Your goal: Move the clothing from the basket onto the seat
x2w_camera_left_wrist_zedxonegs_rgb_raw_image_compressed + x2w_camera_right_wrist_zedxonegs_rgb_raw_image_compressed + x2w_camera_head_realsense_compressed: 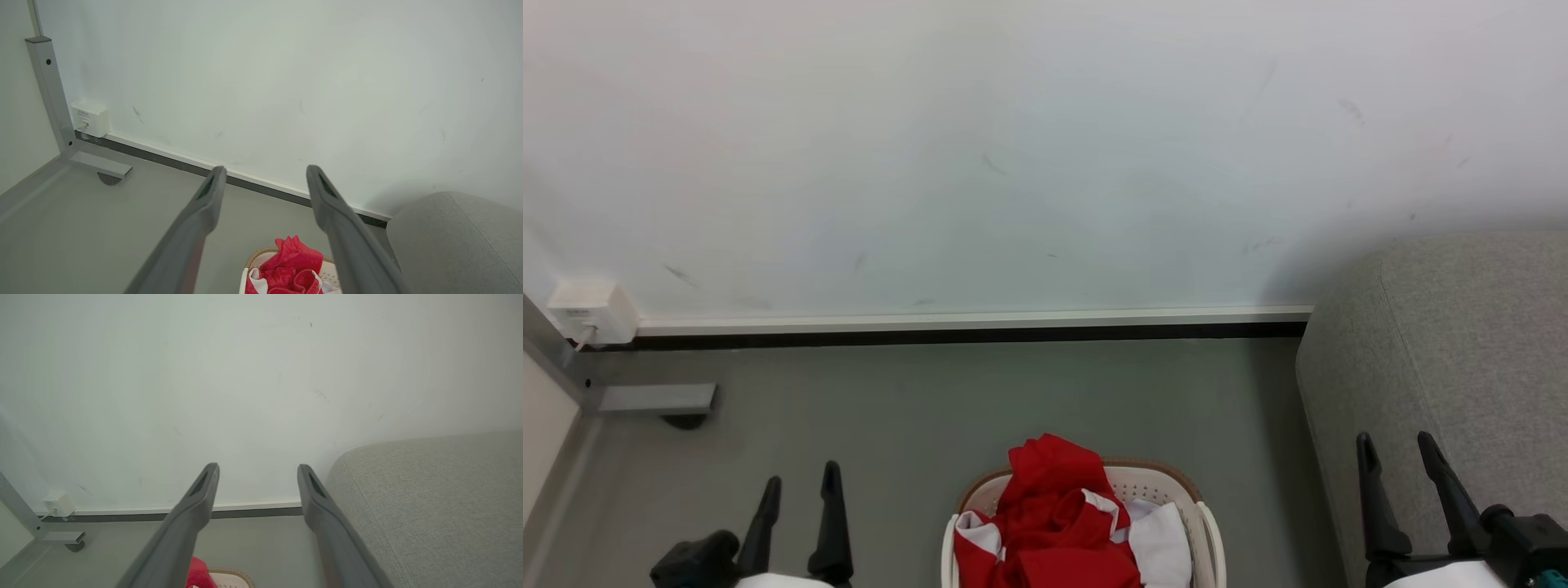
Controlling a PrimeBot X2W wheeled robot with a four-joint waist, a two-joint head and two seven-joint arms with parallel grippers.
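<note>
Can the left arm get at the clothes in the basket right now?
Probably yes. The left gripper is open and empty, with just bare floor between it and the clothes, which pile up above the basket rim.

The left hand [801, 474] and right hand [1393, 438] each have two long, tapering dark grey fingers [832, 523] on black mounts [696, 559], with pale white forearm shells [778, 581] behind.

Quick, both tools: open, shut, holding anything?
Left tool: open, holding nothing.
Right tool: open, holding nothing.
</note>
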